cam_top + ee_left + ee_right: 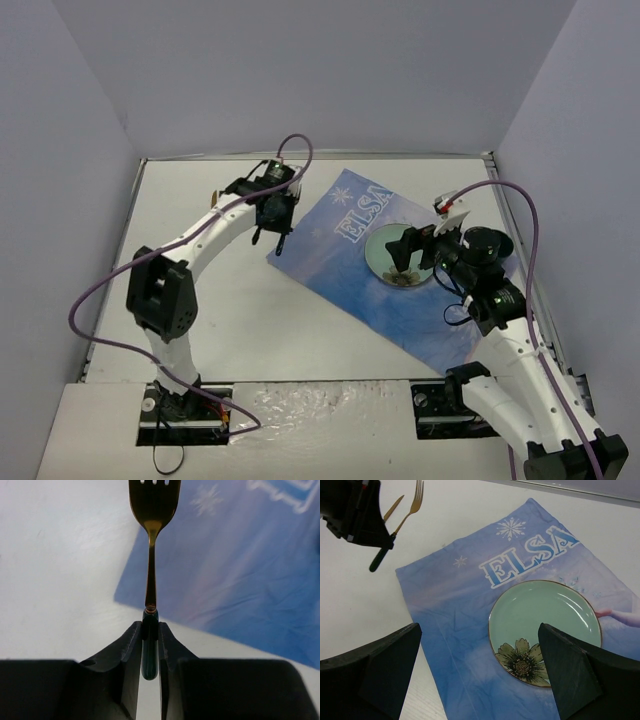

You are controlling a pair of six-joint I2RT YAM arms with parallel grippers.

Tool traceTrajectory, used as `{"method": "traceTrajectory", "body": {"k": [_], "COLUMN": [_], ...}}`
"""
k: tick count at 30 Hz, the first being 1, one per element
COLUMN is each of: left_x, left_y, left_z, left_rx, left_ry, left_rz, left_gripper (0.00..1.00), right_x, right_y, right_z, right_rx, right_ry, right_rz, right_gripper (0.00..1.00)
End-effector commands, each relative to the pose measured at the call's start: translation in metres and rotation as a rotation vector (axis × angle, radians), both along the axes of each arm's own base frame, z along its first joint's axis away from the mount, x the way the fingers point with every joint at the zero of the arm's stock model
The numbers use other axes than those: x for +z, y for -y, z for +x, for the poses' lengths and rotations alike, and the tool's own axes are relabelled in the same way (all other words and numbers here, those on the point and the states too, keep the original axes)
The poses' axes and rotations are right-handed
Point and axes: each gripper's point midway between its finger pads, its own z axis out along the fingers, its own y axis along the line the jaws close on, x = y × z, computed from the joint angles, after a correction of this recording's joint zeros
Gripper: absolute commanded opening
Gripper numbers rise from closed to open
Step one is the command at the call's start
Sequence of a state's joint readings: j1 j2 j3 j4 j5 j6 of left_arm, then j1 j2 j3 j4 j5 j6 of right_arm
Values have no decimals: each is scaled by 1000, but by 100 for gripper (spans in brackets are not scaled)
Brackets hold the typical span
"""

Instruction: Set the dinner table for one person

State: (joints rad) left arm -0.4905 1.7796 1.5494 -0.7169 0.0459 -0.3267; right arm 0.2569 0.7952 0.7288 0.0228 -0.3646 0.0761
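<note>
Where the dinner table [250,320], a matte white top with a thin metal rim, spreads beneath everything between the pale walls, the left gripper [272,215] hangs over its far part, left of centre. Its jaws are pressed in on the dark green handle of a gold fork [151,555], pinching it just below where the gold shaft begins. The handle's end pokes out behind the fingers, and the tines point away from the wrist camera. Just beside the fork, a second slim gold utensil [393,507] lies on the white surface; its kind is unclear. Right of these, a blue Elsa-print placemat [400,310] lies askew on the table, one corner under the fork's shaft. On it, right of the lettering, sits a pale green plate [545,615] with a painted flower near its edge. The right gripper [479,627] hovers above the plate, jaws spread wide around nothing.
</note>
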Motion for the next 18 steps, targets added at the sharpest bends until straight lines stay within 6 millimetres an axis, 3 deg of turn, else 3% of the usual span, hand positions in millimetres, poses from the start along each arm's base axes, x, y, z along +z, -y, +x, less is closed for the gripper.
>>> {"method": "traceTrajectory", "body": {"k": [1,4,9,18], "left_x": [3,9,-9,-19], "left_y": [62,93,130,148], "left_z": [17,25,36,64], "left_rx": [-124,-203,-350,-431], "left_ry": [28,43,38,85], "left_rz": [-5,-34,-17,13], "left_gripper": [0,0,0,0], "right_x": [38,41,46,39], "right_y": [9,16,21,31], "right_z": [4,4,-1,-5], "right_rx": [-55,-101,-119,-164], "right_ry": [118,128,139,88], "right_rz": [8,14,9,-27], "right_gripper": [100,100,100,100]}}
